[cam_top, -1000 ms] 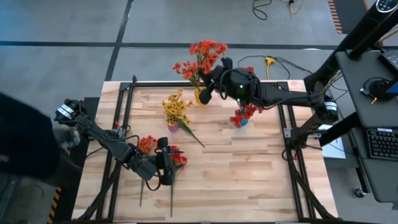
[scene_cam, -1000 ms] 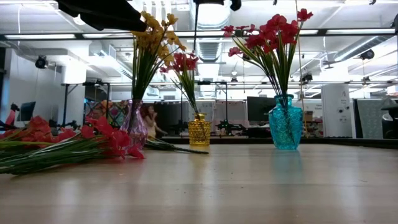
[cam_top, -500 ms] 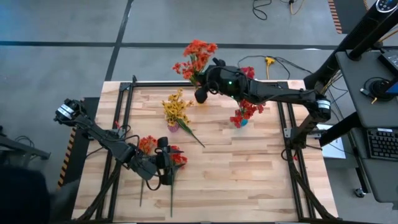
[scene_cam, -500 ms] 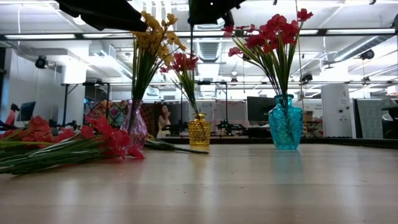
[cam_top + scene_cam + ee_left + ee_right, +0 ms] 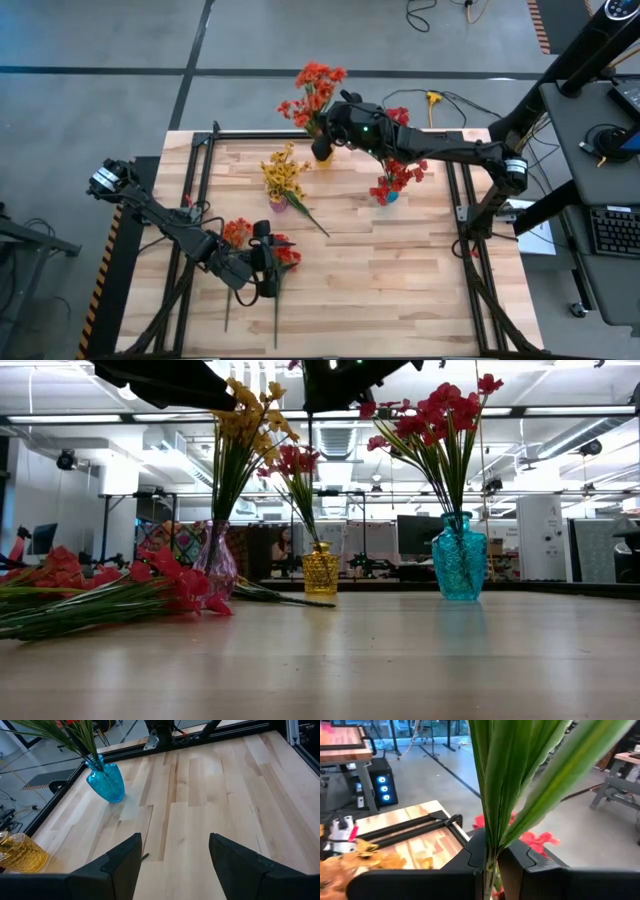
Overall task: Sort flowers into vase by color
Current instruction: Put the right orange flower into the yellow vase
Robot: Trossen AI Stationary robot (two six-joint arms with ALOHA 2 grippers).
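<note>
Right gripper (image 5: 330, 138): clamped shut on an orange-red flower spray (image 5: 316, 88), stem near upright, directly above the yellow vase (image 5: 321, 570) at the table's far edge.
Left gripper (image 5: 262, 262): jaws wide, empty, beside red sprays (image 5: 120, 595) lying near-left.

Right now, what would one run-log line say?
right claw: shut on flower stems over yellow vase | left claw: open, waiting by loose flowers
</note>
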